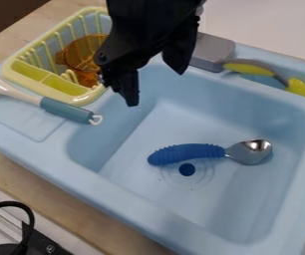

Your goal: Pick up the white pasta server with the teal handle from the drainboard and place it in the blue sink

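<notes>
The gripper (pixel 156 89) hangs over the far left corner of the basin of a light blue toy sink (pixel 118 199), its jaws well parted, with nothing to be seen held between them. So nothing has been taken up: the blue-handled spoon (pixel 188 153) lies down on the basin floor, well apart from the jaws, its ribbed handle just beside the drain (pixel 187 170) on the far side and its metal bowl pointing toward the basin's right edge. As things stand, that spoon is the only loose piece in the basin; the others sit along the sink's rim. At the far left corner is a yellow dish rack (pixel 78 98), with a clear amber container (pixel 85 52) inside it. On the left ledge rests a tool with a white head and a teal handle (pixel 65 109), its end ring reaching the basin's edge near the rack. Along the far edge are a grey block (pixel 214 49) and, beside it toward the right, a curved grey and yellow piece (pixel 248 68). The sink stands on a wooden surface (pixel 72 213), and a black cable (pixel 29 215) loops near the view's lower left corner.
</notes>
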### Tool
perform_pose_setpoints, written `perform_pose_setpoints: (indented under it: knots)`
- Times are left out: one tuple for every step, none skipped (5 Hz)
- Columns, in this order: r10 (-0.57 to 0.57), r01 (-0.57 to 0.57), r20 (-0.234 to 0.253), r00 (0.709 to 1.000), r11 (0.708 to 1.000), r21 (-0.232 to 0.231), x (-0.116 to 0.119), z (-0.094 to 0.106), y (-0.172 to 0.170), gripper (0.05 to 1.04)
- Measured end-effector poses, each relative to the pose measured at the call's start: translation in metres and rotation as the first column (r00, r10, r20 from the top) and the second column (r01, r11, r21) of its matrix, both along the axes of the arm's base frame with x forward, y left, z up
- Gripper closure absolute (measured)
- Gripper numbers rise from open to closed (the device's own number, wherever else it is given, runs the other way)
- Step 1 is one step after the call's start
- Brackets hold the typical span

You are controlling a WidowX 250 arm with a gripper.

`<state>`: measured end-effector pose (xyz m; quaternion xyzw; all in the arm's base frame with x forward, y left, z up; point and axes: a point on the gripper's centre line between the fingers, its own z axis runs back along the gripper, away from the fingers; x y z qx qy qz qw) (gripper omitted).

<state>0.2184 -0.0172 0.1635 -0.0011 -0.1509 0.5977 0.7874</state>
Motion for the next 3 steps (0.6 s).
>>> perform_pose_setpoints:
  knots:
    - [0.001,-0.001,-0.015,1.0,1.0,-0.002,-0.003,-0.004,0.0,0.083]
    - [0.109,-0.11,-0.026,0.994,0.993,-0.035,-0.004,-0.01,0.017,0.083]
    - [0.212,-0.214,-0.03,0.977,0.975,-0.064,-0.009,-0.01,0.032,0.083]
